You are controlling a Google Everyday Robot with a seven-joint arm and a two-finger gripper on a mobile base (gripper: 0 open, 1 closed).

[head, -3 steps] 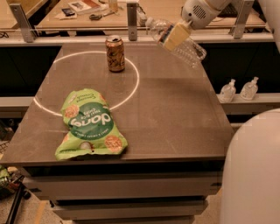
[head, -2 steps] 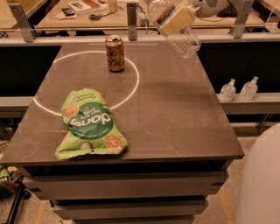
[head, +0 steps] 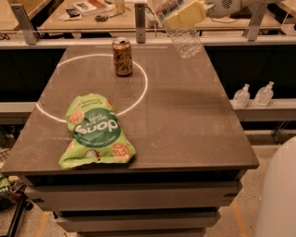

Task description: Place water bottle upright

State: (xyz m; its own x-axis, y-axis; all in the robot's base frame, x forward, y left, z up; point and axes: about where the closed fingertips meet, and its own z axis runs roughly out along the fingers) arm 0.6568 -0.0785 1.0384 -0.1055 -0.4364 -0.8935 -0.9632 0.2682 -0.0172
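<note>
My gripper (head: 185,15): up at the far edge of the view, in the air over the far right part of the table (head: 194,120), reaching in from the right.
My jaws: pinched across the water bottle (head: 186,40); one pale yellow pad (head: 192,11) lies flat on its near side, and the other is hidden behind it.
Water bottle, place: off the table, hanging from my grip above the far right corner, touching nothing else.
Water bottle, pose: tilted, base low and toward me, neck end running up and left out of the top of the view.
Water bottle, look: clear, ribbed plastic below my pad, the table edge showing through it; a red and blue label band (head: 167,6) just above the pad. The cap I cannot make out.
Water bottle, contents: I cannot tell.
Soda can (head: 122,56): brown, upright on the far left-centre of the table, inside the white ring (head: 144,88) drawn on the top, well apart from the bottle.
Chip bag (head: 95,132): green, lying flat near the front left, its far end crossing the ring's line; it looks puffed, and I cannot see inside.
Pump bottles (head: 252,95): two small clear ones, upright side by side on a ledge right of the table.
My body (head: 280,194): a white curve at the near right corner.
</note>
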